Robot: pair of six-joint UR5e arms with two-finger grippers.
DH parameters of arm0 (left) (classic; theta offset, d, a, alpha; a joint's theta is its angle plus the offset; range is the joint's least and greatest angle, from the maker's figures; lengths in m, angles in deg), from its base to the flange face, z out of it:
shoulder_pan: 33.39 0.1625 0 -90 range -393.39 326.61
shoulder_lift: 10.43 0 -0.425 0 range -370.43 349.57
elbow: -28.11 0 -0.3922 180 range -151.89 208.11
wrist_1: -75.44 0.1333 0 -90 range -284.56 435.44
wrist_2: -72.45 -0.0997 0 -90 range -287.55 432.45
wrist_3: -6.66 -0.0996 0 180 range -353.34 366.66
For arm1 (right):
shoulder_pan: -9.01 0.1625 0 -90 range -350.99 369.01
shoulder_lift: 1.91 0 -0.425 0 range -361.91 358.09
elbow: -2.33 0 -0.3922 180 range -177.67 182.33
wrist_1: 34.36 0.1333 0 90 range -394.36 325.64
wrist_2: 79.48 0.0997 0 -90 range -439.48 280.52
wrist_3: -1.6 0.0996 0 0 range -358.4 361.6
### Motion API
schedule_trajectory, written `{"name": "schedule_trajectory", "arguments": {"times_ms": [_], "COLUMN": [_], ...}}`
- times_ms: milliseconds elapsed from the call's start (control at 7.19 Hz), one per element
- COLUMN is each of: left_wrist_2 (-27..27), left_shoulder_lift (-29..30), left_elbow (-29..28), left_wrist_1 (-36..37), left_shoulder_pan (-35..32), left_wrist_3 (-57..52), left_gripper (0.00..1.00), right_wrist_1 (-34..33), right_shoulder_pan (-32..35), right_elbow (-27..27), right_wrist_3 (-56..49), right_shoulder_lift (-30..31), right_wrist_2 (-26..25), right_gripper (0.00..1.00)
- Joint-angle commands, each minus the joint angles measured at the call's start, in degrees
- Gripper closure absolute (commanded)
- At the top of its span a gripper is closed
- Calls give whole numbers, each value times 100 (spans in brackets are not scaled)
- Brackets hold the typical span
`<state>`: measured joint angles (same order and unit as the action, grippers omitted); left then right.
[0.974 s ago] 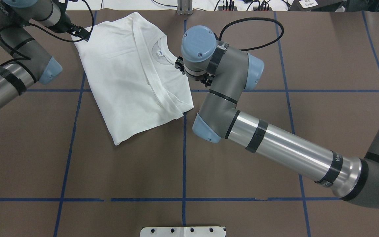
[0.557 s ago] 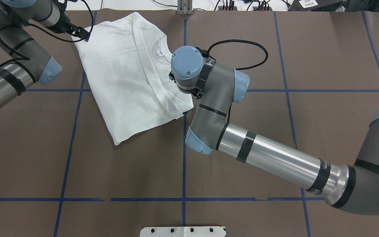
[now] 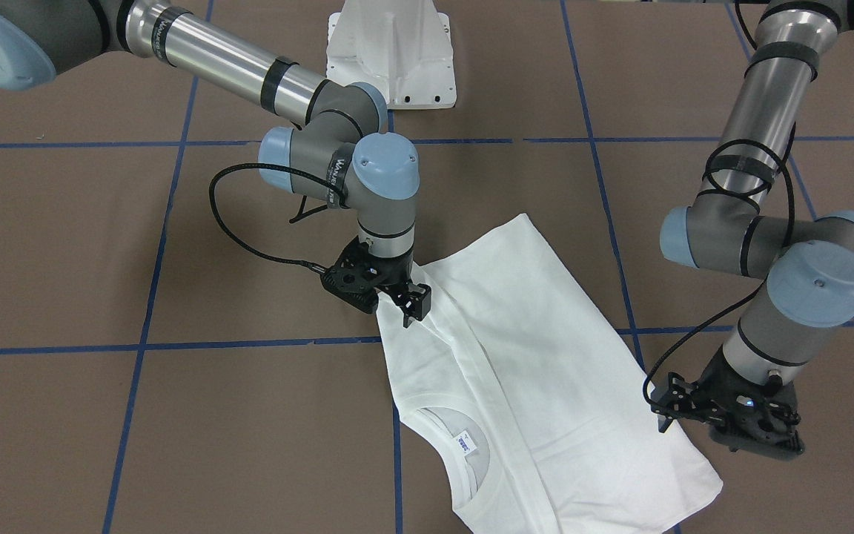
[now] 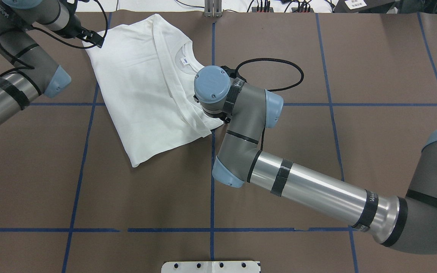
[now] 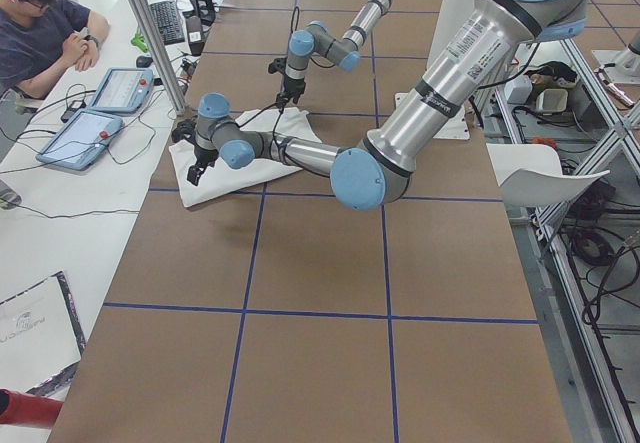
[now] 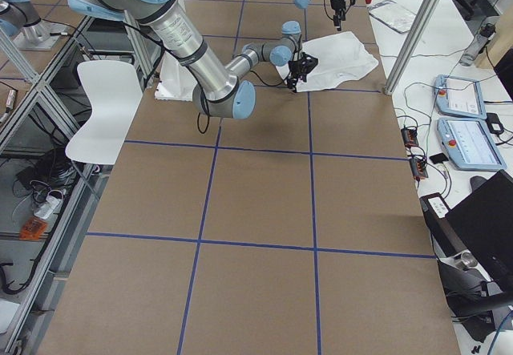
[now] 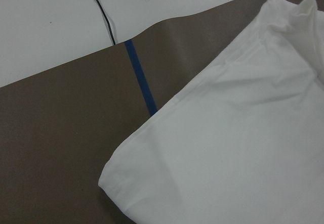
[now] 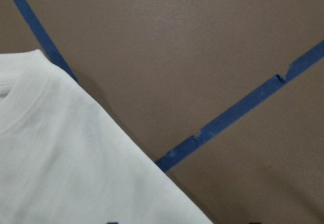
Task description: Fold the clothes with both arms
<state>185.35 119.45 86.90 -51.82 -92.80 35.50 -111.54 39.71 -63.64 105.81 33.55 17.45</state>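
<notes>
The white shirt lies folded and flat at the far left-centre of the brown table, collar and neck label facing up. My left gripper hovers open over the shirt's far left corner and holds nothing. In the overhead view my right gripper is hidden under its own wrist. The front view shows the right gripper open, fingers pointing down at the shirt's near right edge. In the right wrist view the shirt's edge near the collar lies just below.
Blue tape lines divide the brown table cover. The white pedestal base stands at the robot's side. A black cable loop trails from the right wrist. A person sits at a side desk with tablets beyond the far edge.
My right arm has swung from beside the collar towards the robot, along the shirt's right edge, to its near right corner. The left arm and the shirt have not moved.
</notes>
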Motion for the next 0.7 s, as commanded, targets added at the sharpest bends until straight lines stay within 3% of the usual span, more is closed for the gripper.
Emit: {"name": "schedule_trajectory", "arguments": {"times_ms": [0, 278, 557], "left_wrist_2": [-5, 4, -5], "left_shoulder_lift": [-6, -6, -6], "left_elbow": [0, 0, 0], "left_wrist_1": [0, 0, 0], "left_shoulder_pan": [0, 0, 0], "left_wrist_3": [-1, 8, 8], "left_gripper": [0, 0, 0], "right_wrist_1": [-8, -25, -34], "right_shoulder_pan": [-21, -30, -30], "right_elbow": [14, 14, 14], "right_wrist_3": [-6, 11, 99], "right_shoulder_lift": [-4, -13, -31], "right_wrist_2": [-17, -17, -17], "right_gripper": [31, 54, 99]}}
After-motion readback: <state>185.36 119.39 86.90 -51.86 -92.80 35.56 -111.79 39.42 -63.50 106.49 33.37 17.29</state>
